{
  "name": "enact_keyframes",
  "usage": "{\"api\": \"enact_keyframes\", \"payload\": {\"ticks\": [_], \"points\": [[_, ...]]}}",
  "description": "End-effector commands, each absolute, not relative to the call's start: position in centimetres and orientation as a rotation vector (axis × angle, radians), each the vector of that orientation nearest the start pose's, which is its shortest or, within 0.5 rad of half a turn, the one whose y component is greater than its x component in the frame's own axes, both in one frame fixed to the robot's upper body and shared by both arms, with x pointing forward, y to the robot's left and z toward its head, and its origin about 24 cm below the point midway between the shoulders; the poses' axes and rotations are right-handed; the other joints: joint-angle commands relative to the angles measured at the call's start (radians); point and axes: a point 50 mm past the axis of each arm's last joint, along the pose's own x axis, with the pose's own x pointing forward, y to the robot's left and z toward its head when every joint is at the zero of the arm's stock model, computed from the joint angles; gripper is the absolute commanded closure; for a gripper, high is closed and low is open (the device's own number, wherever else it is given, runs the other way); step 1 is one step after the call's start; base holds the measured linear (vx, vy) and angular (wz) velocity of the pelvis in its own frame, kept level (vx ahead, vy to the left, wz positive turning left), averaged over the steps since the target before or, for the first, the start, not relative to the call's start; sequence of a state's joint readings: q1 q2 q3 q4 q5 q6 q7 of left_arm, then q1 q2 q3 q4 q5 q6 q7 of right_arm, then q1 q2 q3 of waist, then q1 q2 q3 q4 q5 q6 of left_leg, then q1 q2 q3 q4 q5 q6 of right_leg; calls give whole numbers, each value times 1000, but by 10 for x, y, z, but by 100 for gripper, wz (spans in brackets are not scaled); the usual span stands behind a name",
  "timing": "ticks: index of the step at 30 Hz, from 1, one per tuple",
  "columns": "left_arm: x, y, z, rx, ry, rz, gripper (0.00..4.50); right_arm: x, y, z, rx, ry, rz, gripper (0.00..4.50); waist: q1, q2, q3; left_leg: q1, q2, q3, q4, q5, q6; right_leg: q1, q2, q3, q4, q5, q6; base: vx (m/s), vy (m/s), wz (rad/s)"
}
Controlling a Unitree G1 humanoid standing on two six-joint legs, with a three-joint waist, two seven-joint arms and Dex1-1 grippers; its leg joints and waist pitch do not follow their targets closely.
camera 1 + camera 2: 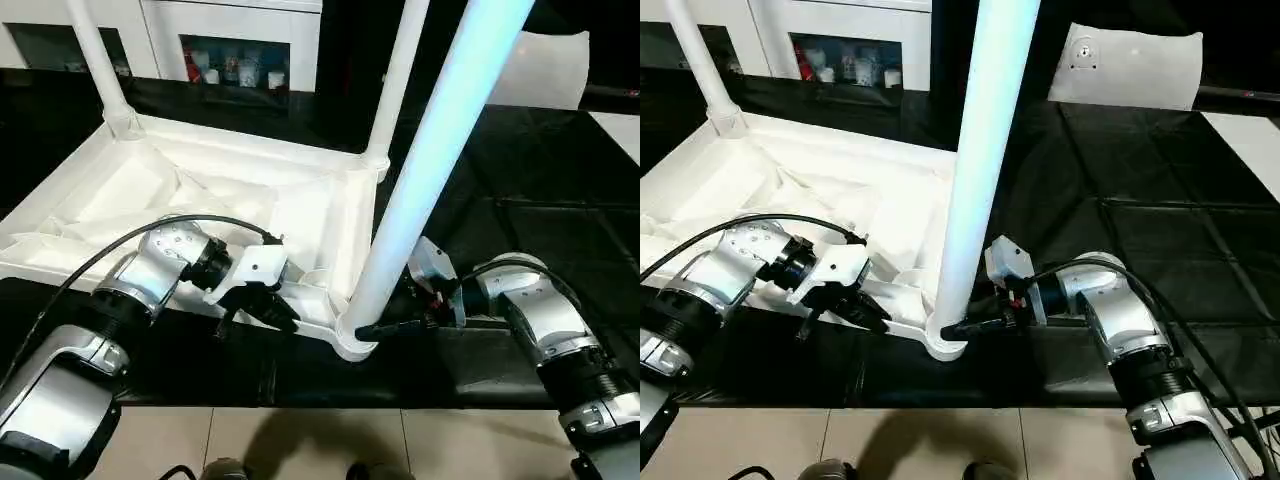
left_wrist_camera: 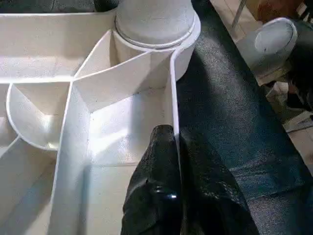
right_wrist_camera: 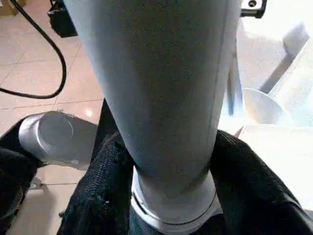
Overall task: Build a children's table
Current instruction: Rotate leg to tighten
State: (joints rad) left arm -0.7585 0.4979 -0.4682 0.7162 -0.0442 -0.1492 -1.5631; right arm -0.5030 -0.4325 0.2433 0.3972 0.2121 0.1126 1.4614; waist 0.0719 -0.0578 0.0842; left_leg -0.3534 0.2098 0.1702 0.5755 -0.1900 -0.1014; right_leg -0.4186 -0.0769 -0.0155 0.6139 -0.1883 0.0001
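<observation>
The white tabletop (image 1: 110, 190) lies upside down on the black table, ribbed underside facing up. Two legs (image 1: 100, 60) (image 1: 400, 80) stand in its far corner sockets. A third, thick leg (image 1: 430, 170) stands upright in the near right corner socket (image 1: 355, 342). My left gripper (image 1: 280, 318) is shut on the tabletop's thin near rim (image 2: 172, 88), one finger (image 2: 156, 186) on each side, just left of that socket. My right gripper (image 1: 378, 328) reaches in from the right; its black fingers (image 3: 102, 186) hug the base of the near leg (image 3: 166, 73) on both sides.
A white cabinet with glass doors (image 1: 230, 40) stands behind the table. A flat white sheet with a small hole (image 1: 1130, 65) lies at the back right on the black surface (image 1: 1160, 210). The table's front edge runs just below the grippers, with tiled floor (image 1: 300, 440) beyond.
</observation>
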Motion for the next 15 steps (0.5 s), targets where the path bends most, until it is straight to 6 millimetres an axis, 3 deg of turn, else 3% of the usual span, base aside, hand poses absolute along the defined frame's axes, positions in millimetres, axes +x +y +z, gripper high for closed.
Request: {"api": "enact_keyframes", "payload": {"ticks": [1, 4, 5, 6, 10, 13, 15], "points": [[315, 134, 74, 636, 496, -1786, 450, 289, -134, 75, -143, 271, 1575, 255, -3, -1, -69, 3, 11, 20, -54, -92, 83, 62, -34, 23, -49, -26, -288, 0, 0, 0], [321, 133, 73, 575, 480, -1651, 450, 288, -131, 69, -81, 258, 1453, 255, 1, -1, -63, 3, 12, 19, -58, -127, 64, 58, -36, 24, -57, -93, -266, 0, 0, 0], [324, 133, 73, 550, 470, -1600, 450, 288, -130, 66, -78, 247, 1393, 255, 1, 5, -61, 4, 12, 18, -60, -145, 54, 55, -38, 25, -61, -126, -260, 0, 0, 0], [324, 132, 73, 535, 465, -1585, 450, 289, -129, 64, -77, 250, 1368, 255, -3, 2, -60, 4, 10, 15, -63, -175, 35, 55, -39, 24, -69, -201, -236, 0, 0, 0], [327, 115, 71, 400, 414, -1419, 450, 293, -112, 50, -33, 265, 1082, 256, -20, 3, -51, 1, 9, 4, -77, -251, -15, 48, -40, 24, -88, -413, -153, 0, 0, 0], [327, 100, 68, 348, 402, -1352, 450, 295, -99, 46, 6, 277, 978, 257, -39, 3, -54, 0, 8, 2, -79, -247, -23, 46, -37, 24, -88, -409, -141, 0, 0, 0], [328, 77, 65, 284, 393, -1269, 450, 299, -80, 45, 33, 283, 865, 257, -49, 4, -55, -1, 5, 5, -74, -239, -18, 43, -34, 25, -91, -383, -146, 0, 0, 0]]}}
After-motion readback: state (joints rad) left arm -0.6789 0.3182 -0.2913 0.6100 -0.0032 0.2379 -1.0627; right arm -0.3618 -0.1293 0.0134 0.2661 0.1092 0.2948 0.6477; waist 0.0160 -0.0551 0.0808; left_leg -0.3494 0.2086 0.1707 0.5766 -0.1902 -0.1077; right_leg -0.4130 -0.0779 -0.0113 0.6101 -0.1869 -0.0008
